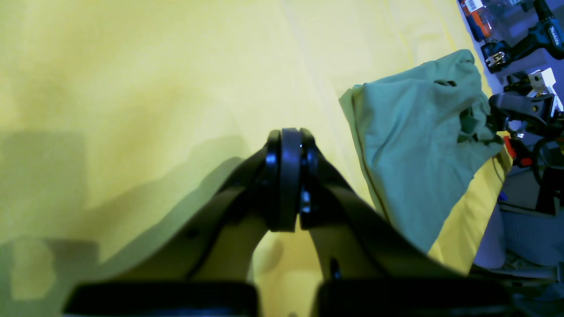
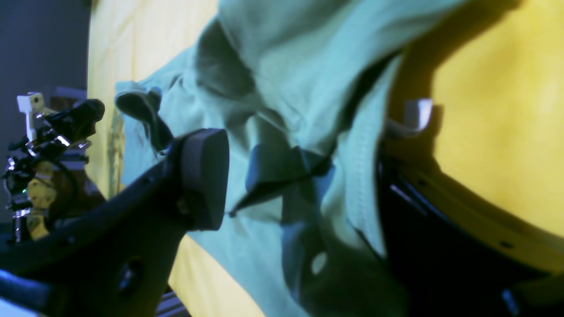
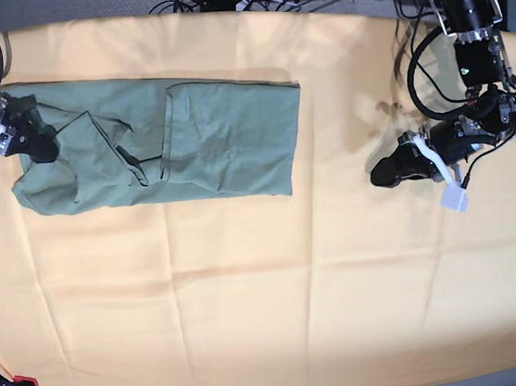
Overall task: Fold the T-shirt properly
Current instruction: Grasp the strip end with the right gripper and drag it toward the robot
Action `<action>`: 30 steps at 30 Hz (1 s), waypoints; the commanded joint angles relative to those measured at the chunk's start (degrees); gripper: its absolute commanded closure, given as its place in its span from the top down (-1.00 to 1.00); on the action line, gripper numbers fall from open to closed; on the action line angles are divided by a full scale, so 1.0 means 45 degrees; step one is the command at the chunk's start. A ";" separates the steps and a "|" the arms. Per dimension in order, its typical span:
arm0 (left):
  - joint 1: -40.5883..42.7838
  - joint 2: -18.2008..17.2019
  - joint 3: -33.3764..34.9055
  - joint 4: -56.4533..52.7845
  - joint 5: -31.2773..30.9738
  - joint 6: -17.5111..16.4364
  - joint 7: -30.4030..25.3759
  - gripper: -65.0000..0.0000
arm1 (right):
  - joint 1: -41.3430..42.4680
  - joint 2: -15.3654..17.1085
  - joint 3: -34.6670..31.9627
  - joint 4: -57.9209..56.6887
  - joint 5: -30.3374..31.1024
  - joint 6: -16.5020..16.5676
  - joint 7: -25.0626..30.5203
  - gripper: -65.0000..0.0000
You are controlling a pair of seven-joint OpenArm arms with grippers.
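The plain sage-green short-sleeved T-shirt of thin fabric (image 3: 155,144) lies partly folded on the yellow-orange cloth-covered surface (image 3: 268,285), its bunched end between the right fingers (image 2: 207,176). They stand spread with fabric draped between them — not pinched. To do this step well, I judge they should close on both layers at the hem, then lift and carry it over evenly. The right gripper (image 3: 30,135) reaches down at a slant. The left gripper (image 1: 288,176), well apart from the shirt, hovers low with fingers pressed together — empty.
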 commanded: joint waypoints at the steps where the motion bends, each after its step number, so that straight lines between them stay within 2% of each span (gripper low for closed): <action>1: -0.0248 -0.0199 -0.0034 0.0214 -0.0311 -0.0078 -0.0194 -1.00 | 0.0029 0.0233 -0.0199 0.0117 0.0034 0.0000 -0.0170 0.29; 7: -0.0243 -0.0199 -0.0034 0.0214 -0.0311 -0.0083 -0.0194 -1.00 | 0.0029 0.0228 -0.1190 0.0121 0.0034 0.0061 0.0039 0.23; 9: -0.0248 -0.0199 -0.0034 0.0214 -0.0311 -0.0083 -0.0194 -1.00 | 0.0039 0.0228 -0.1195 0.0121 0.0029 0.0061 0.0180 -0.04; 13: -0.0248 -0.0199 -0.0034 0.0214 -0.0311 -0.0083 -0.0194 -1.00 | 0.0141 0.0233 -0.1195 0.0121 -0.0160 0.0061 0.0379 -0.96; 18: -0.0248 -0.0204 -0.0034 0.0214 -0.0316 -0.0083 -0.0194 -1.00 | 0.0534 0.0243 -0.1171 0.0121 -0.0359 0.0061 0.0374 -1.00; 24: -0.0248 -0.0204 -0.0034 0.0214 -0.0316 -0.0083 -0.0199 -1.00 | 0.1350 0.0350 -0.1141 0.0136 -0.2016 0.0061 0.0423 -1.00; 30: -0.0248 -0.0204 -0.0034 0.0214 -0.0306 -0.0083 -0.0194 -1.00 | 0.1875 0.1107 -0.1107 0.0141 -0.3638 -0.0058 0.1302 -1.00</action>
